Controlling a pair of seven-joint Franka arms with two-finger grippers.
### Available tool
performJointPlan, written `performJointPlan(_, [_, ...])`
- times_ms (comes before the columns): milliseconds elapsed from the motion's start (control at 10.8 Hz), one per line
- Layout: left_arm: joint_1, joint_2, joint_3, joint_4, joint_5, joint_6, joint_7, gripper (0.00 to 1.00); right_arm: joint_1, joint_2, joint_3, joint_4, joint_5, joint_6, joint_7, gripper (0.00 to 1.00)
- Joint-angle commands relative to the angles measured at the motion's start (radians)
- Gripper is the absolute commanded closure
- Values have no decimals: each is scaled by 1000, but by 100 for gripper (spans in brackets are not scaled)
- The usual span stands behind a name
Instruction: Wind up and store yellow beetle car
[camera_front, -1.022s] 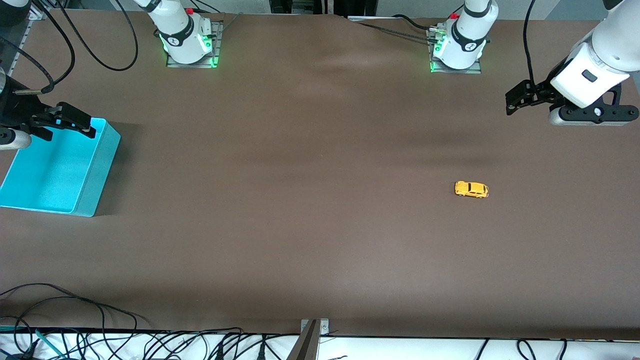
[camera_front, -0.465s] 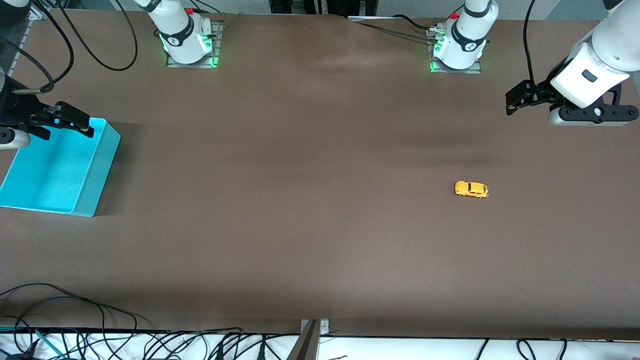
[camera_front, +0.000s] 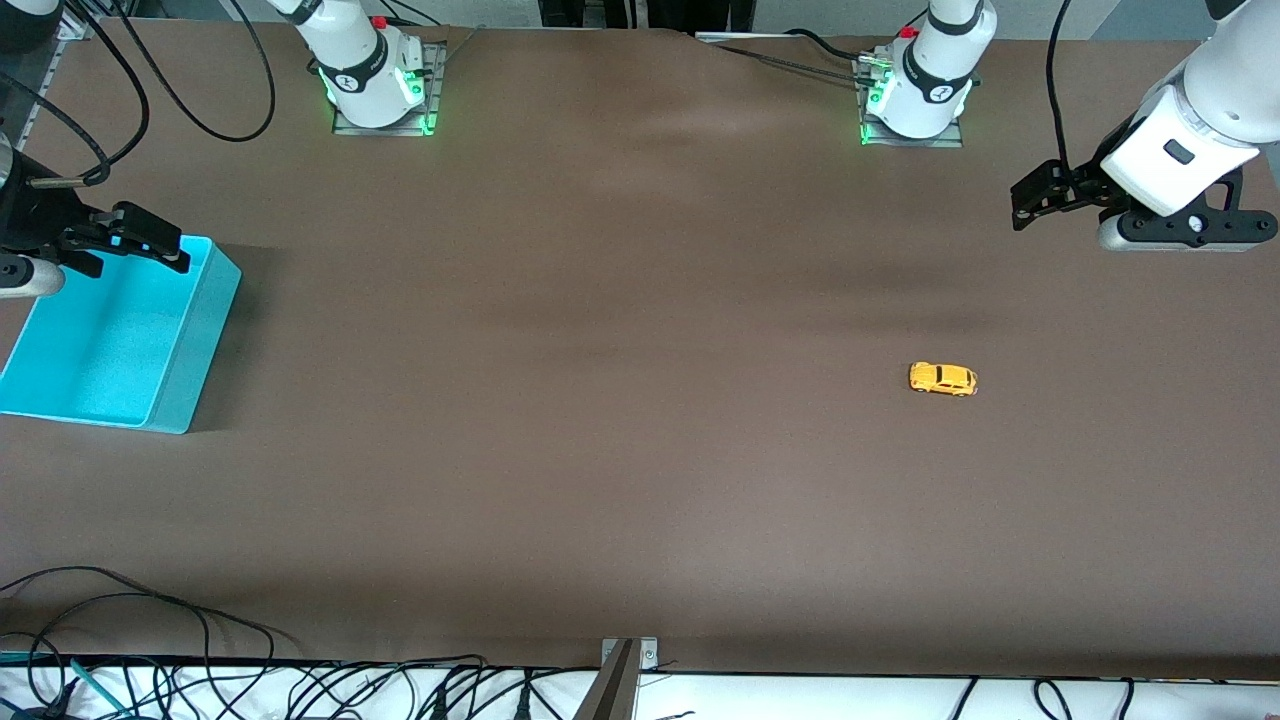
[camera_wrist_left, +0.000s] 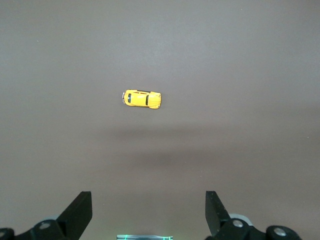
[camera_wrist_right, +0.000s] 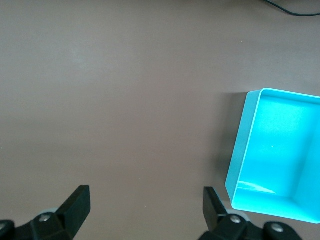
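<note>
The yellow beetle car stands on its wheels on the brown table, toward the left arm's end; it also shows in the left wrist view. My left gripper is open and empty, up in the air over the table at that end, well apart from the car; its open fingers frame bare table in its wrist view. My right gripper is open and empty, over the rim of the cyan bin; its wrist view shows bare table beside the bin.
The cyan bin is empty and sits at the right arm's end of the table. Loose cables lie along the table edge nearest the front camera, with a metal bracket at its middle.
The right gripper has drifted slightly toward the right arm's end of the table over the bin. The car and the left arm have not moved.
</note>
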Motion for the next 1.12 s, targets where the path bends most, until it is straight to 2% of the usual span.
performJointPlan(0, [-5,14,0,31,17,-22,14,0,-2,-22,6,-21,-6,-5,14,0])
performJointPlan(1022, [-3,13,-13,31,14,-25,7,0,-4,-18,1,-8,2,-11,1,0])
